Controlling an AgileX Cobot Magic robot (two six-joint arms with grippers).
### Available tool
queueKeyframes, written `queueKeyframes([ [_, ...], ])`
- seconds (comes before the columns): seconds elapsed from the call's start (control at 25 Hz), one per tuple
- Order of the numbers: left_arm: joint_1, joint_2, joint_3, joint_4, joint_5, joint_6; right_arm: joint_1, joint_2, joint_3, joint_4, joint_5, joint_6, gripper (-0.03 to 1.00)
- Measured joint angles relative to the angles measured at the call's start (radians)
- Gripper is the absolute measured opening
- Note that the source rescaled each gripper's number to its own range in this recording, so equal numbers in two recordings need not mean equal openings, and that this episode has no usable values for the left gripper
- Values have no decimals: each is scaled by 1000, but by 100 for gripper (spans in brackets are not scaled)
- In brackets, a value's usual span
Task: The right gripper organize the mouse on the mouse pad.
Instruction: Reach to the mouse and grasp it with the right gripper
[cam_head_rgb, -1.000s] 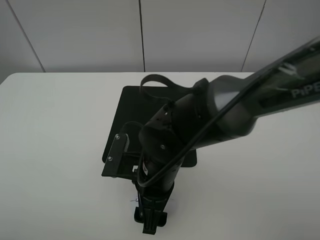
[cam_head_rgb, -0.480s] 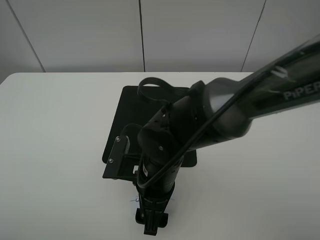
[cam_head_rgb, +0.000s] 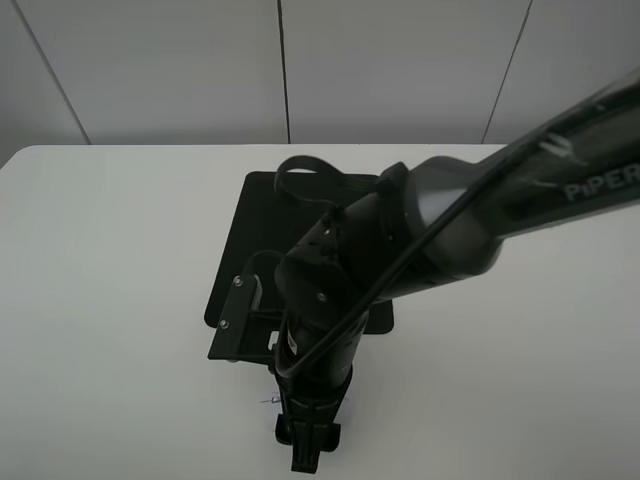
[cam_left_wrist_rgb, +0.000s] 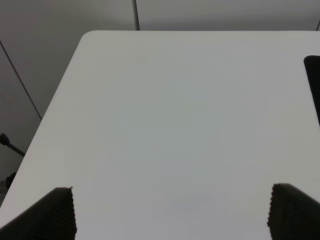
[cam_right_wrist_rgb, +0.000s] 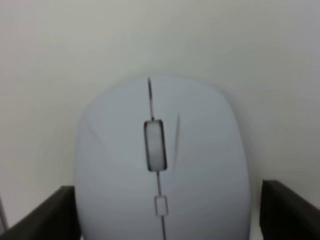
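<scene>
The white mouse (cam_right_wrist_rgb: 162, 165) with its grey scroll wheel fills the right wrist view and lies on the white table. My right gripper (cam_right_wrist_rgb: 167, 205) is open and straddles it, one black finger (cam_right_wrist_rgb: 45, 215) close on one side and the other finger (cam_right_wrist_rgb: 290, 210) a little apart. In the exterior view the right gripper (cam_head_rgb: 305, 445) hangs near the table's front edge and hides the mouse. The black mouse pad (cam_head_rgb: 265, 215) lies behind it, partly covered by the arm. My left gripper (cam_left_wrist_rgb: 170, 212) is open and empty over bare table.
The white table (cam_head_rgb: 110, 260) runs to a grey panelled wall at the back. The pad's edge (cam_left_wrist_rgb: 314, 80) shows at the side of the left wrist view. The right arm's bulky body (cam_head_rgb: 420, 240) and a looping cable (cam_head_rgb: 300, 165) hang over the pad.
The right gripper has shifted slightly toward the table's front edge. The pad has not moved.
</scene>
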Motion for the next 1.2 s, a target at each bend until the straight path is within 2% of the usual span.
queueKeyframes([
  [0.12, 0, 0, 0, 0, 0, 0, 0, 1, -2, 0, 1, 0, 25],
  [0.16, 0, 0, 0, 0, 0, 0, 0, 1, -2, 0, 4, 0, 10],
  [0.2, 0, 0, 0, 0, 0, 0, 0, 1, -4, -1, 4, 0, 0],
  [0.44, 0, 0, 0, 0, 0, 0, 0, 1, -4, -28, 8, 0, 1],
  [1.2, 0, 0, 0, 0, 0, 0, 0, 1, -4, -28, 8, 0, 1],
])
